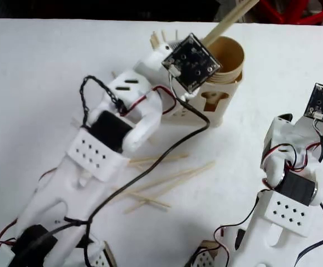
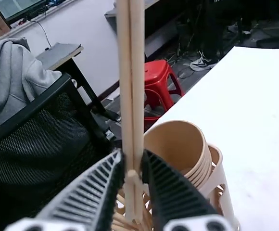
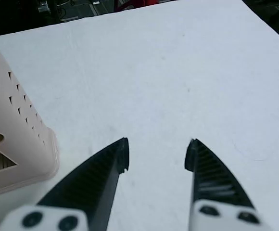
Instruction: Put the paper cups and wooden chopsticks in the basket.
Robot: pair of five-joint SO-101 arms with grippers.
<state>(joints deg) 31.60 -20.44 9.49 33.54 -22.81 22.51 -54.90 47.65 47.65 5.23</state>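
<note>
My left gripper (image 2: 132, 166) is shut on a pair of wooden chopsticks (image 2: 131, 86) that stand upright between its jaws, right over the basket. In the high view those chopsticks (image 1: 228, 21) stick up and away past the stacked paper cups (image 1: 228, 55) that sit in the cream basket (image 1: 214, 103). The cups (image 2: 178, 144) sit nested just beside the held sticks, in the basket (image 2: 221, 190). Several loose chopsticks (image 1: 161, 181) lie on the white table in front of the basket. My right gripper (image 3: 156, 154) is open over bare table, with the basket (image 3: 14, 120) off to one side.
The left arm (image 1: 106, 144) stretches across the table's middle, partly over the loose sticks. The right arm (image 1: 295, 183) stands at the right side. A red stool (image 2: 161, 79) and a black chair (image 2: 38, 139) stand beyond the table's far edge.
</note>
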